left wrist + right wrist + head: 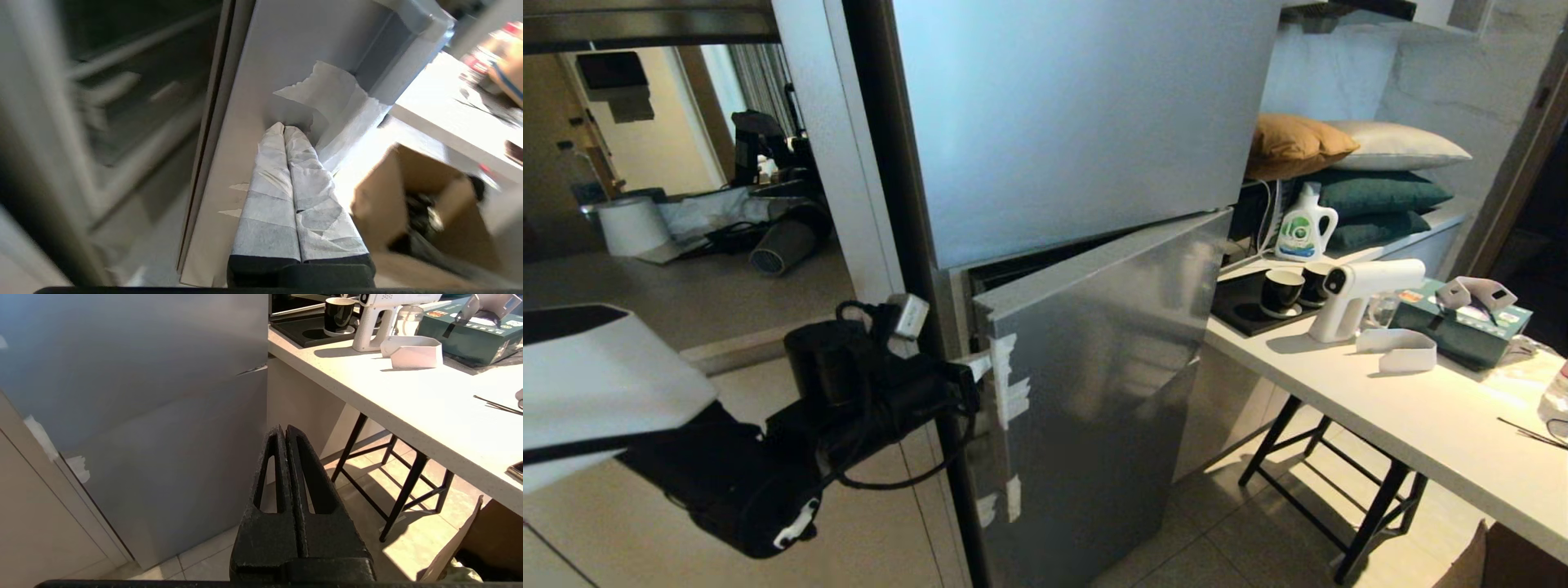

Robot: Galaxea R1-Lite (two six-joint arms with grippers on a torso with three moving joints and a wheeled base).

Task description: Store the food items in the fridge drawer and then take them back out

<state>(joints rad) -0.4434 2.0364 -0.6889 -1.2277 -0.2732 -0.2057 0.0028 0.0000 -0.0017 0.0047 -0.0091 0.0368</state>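
Taped left hand [284, 130] presses the ajar fridge door's [1094, 384] edge.

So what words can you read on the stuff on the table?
None can be read for sure.
White bottle: green round label, words too small.
Green box: print too blurred.
White spray gun: no words visible.

— Where is the drawer sitting?
— It is staying hidden inside the silver-grey fridge [1078, 122], centre frame. The lower door [1111, 367] is standing slightly ajar, and only a dark gap is showing at its top edge.
— And the food?
— Hidden too.
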